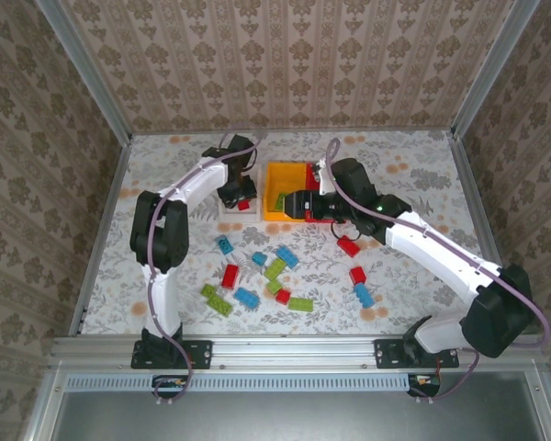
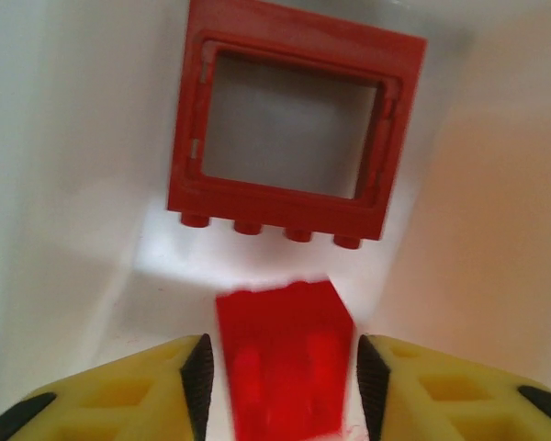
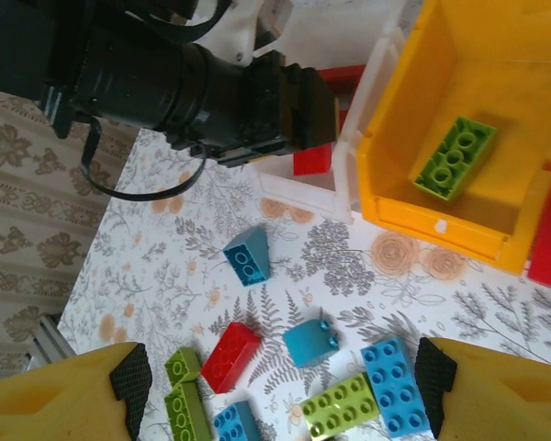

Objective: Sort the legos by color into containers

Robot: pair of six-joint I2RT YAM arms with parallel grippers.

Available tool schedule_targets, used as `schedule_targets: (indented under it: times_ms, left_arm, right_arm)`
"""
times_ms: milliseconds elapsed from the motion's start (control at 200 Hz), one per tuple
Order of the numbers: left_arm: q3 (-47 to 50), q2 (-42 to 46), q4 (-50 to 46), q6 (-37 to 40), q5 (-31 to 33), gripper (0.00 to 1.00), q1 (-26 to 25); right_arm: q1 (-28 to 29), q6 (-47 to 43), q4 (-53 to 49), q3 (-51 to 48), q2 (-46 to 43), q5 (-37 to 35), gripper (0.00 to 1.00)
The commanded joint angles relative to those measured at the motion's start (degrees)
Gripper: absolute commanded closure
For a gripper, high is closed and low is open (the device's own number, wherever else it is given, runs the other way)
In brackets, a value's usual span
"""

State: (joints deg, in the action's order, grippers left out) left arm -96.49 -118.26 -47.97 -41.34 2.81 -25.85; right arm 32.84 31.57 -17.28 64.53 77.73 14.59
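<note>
Two pads point(image 2: 200, 377) of the left end effector point(image 2: 285, 386) flank a blurred red brick point(image 2: 285, 354) inside the white bin point(image 2: 64, 184), a red frame point(image 2: 285, 202) ahead: evidently the reds' bin. The brick is being freed. Empty, the right end effector point(image 3: 283, 377) gapes above loose legos point(image 3: 393, 384).

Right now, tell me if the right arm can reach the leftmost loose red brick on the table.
Probably yes: the right hand is open and faces the red brick, which lies uncovered on the table; the left arm is away at the white bin.
</note>
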Motion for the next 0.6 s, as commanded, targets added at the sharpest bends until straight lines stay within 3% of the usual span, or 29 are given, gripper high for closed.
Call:
schedule_targets:
  times_ms: [0, 280, 480, 595]
  left_arm:
    - [-1.2, 0.6, -2.5, 1.5, 0.0, 0.46, 0.1]
    - [0.3, 6.5, -3.0, 0.9, 0.7, 0.42, -2.4]
    - [10.0, 20.0, 0.7, 1.4, 1.6, 0.36, -6.1]
    - [18.0, 29.0, 3.4, 2.8, -0.3, 0.33, -9.0]
  right_arm:
    - [-0.9, 0.5, -3.7, -3.1, -2.8, -2.7, 0.21]
    - [2.1, -7.3, -12.5, -7.9, -3.6, -6.5, 0.22]
    - [8.5, -12.9, -17.2, -8.5, 1.5, -8.5, 0.29]
    - [8.8, -8.7, -24.6, -9.1, -1.5, -17.9, 0.30]
